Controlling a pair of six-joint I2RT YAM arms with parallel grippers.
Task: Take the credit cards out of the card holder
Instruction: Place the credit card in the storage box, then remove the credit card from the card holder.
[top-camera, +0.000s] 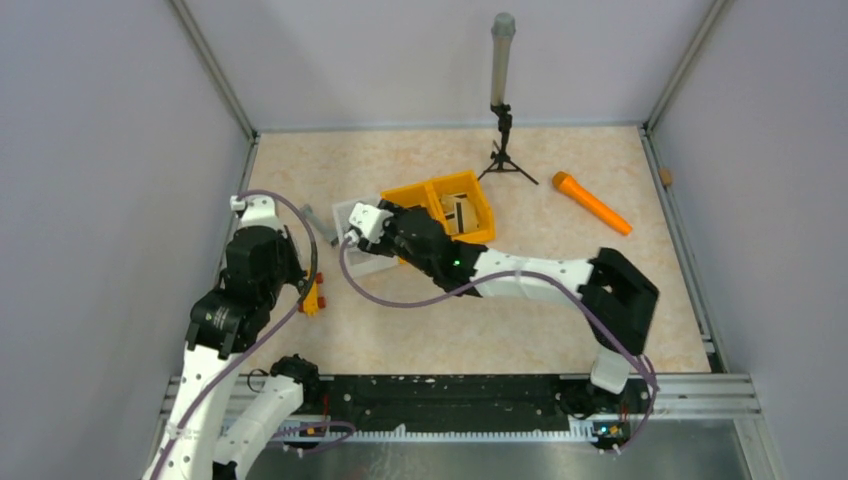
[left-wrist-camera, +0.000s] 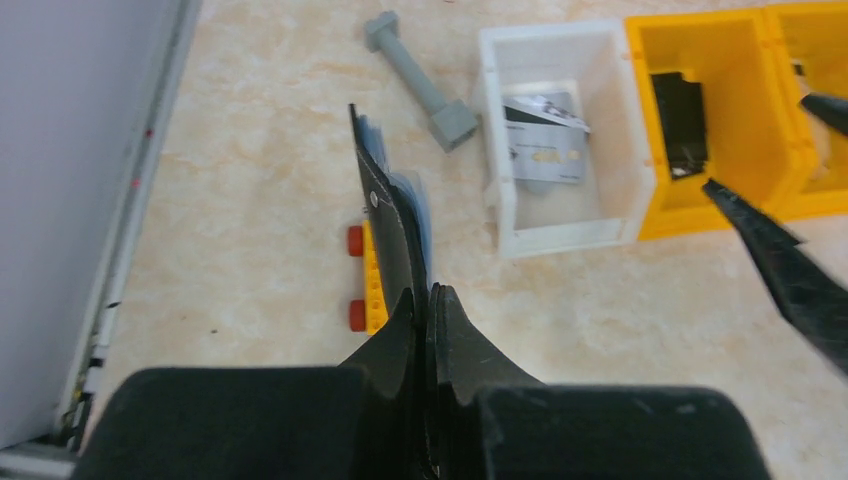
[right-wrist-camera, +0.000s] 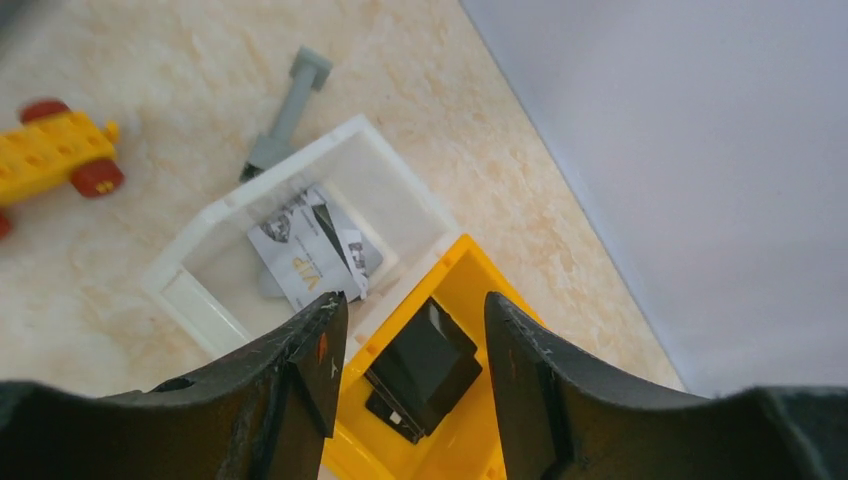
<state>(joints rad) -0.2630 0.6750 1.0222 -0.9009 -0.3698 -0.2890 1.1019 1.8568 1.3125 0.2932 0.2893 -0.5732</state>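
Observation:
The card holder (left-wrist-camera: 390, 215) is a thin black case with a pale blue lining, seen edge-on and held upright above the table. My left gripper (left-wrist-camera: 428, 300) is shut on its lower edge. Silvery-grey credit cards (left-wrist-camera: 545, 135) lie in the white bin (left-wrist-camera: 570, 235), and the right wrist view shows these cards (right-wrist-camera: 305, 245) too. My right gripper (right-wrist-camera: 415, 305) hangs open and empty over the seam between the white bin (right-wrist-camera: 190, 290) and the yellow bin (right-wrist-camera: 465, 262). Its fingers (left-wrist-camera: 790, 270) reach in at the right of the left wrist view.
A black blocky item (right-wrist-camera: 425, 365) lies in the yellow bin (top-camera: 470, 195). A grey bolt (left-wrist-camera: 418, 75) lies left of the white bin. A yellow toy with red wheels (left-wrist-camera: 370, 280) sits under the card holder. An orange stick (top-camera: 592, 202) and a small tripod (top-camera: 503, 140) stand farther back.

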